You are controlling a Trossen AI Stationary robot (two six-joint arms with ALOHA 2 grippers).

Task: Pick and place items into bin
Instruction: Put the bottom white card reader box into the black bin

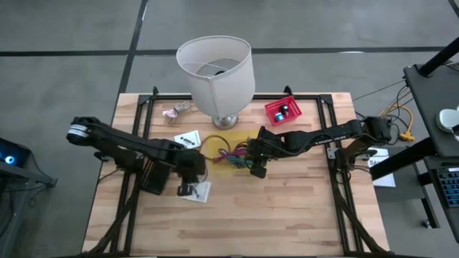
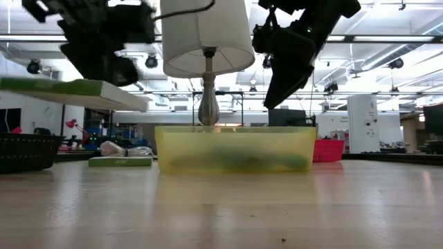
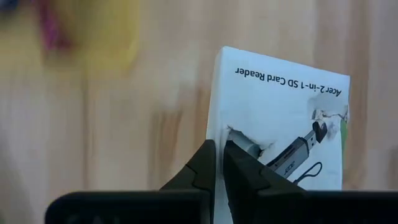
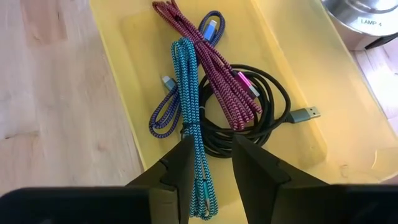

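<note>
A yellow bin sits mid-table. On its floor lie a magenta braided cable, a teal one, a purple looped one and a coiled black cable. My right gripper hangs open above the bin, well over its rim in the low view, touching nothing. My left gripper is to the bin's left and nearer, shut on a flat white card-reader box. My left gripper pinches the white box between its two fingers at one long edge, lying across that edge. The box is lifted clear of the table and sits almost level, slightly tilted, beside the fingers in the low view.
A lamp with a big white shade stands just behind the bin. A small red bin sits to its right. A white card and a wrapped packet lie to its left. Bare wood stretches toward the near edge.
</note>
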